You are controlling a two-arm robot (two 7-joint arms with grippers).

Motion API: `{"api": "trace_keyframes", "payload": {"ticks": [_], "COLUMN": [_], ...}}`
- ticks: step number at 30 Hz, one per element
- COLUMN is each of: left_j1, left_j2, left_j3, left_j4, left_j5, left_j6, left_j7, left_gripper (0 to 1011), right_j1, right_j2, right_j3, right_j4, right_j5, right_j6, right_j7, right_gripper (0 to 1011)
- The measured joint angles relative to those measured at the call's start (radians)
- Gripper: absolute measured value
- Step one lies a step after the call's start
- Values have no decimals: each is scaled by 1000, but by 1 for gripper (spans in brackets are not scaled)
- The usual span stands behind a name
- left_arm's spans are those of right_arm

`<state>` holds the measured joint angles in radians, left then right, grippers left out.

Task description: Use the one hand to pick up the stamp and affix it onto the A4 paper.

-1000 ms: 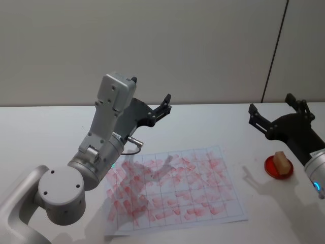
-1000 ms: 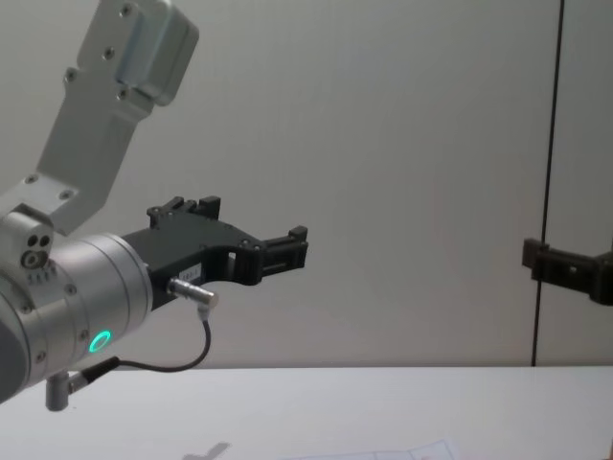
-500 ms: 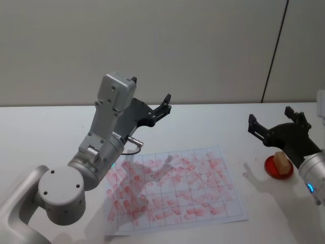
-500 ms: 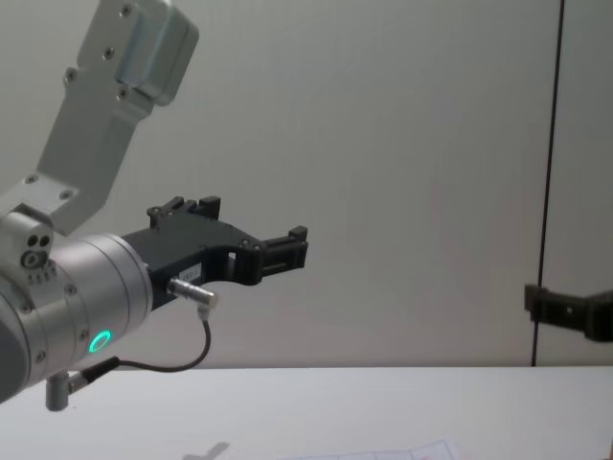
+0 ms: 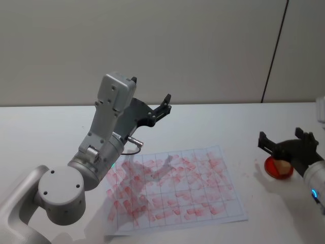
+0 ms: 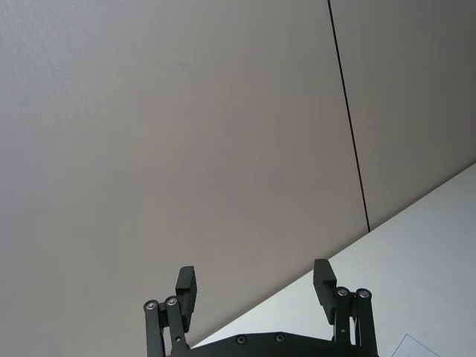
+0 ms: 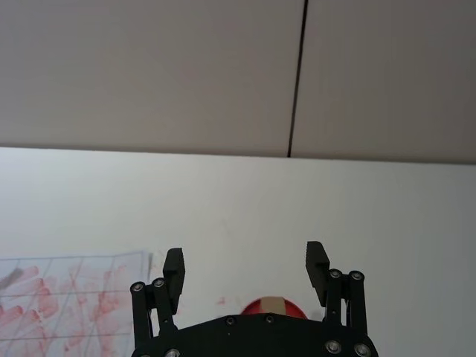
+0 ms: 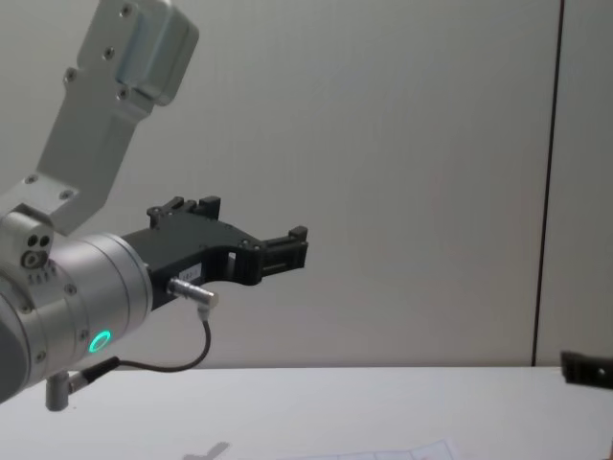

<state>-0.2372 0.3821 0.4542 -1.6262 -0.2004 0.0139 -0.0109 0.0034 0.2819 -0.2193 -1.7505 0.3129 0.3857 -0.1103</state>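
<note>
Lower now, the right gripper (image 5: 281, 141), jaws apart, hangs over the stamp (image 7: 274, 304); left gripper (image 6: 254, 274) parked, spread.

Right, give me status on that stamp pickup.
Right gripper over the stamp on its red pad, jaws open. Left gripper raised, idle, jaws open. A4 paper flat, red stamp marks all over it.

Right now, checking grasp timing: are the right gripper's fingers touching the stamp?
Apart. In the right wrist view the stamp sits between the open fingers of the right gripper, a gap on each side.
</note>
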Motion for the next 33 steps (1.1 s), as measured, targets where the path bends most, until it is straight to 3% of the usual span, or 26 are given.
{"api": "trace_keyframes", "payload": {"ticks": [11, 27, 33], "left_j1": [0, 0, 0], "left_j2": [0, 0, 0], "left_j3": [0, 0, 0], "left_j4": [0, 0, 0], "left_j5": [0, 0, 0], "left_j6": [0, 0, 0], "left_j7": [0, 0, 0], "left_gripper": [1001, 1001, 1001], "right_j1": [-9, 13, 28], "right_j2": [2, -10, -17], "right_j3": [19, 24, 22], "right_j4": [11, 66, 92], "right_j5": [27, 15, 2], "right_j6": [87, 133, 142], "right_j7": [-41, -18, -2], "right_gripper": [1001, 1001, 879]}}
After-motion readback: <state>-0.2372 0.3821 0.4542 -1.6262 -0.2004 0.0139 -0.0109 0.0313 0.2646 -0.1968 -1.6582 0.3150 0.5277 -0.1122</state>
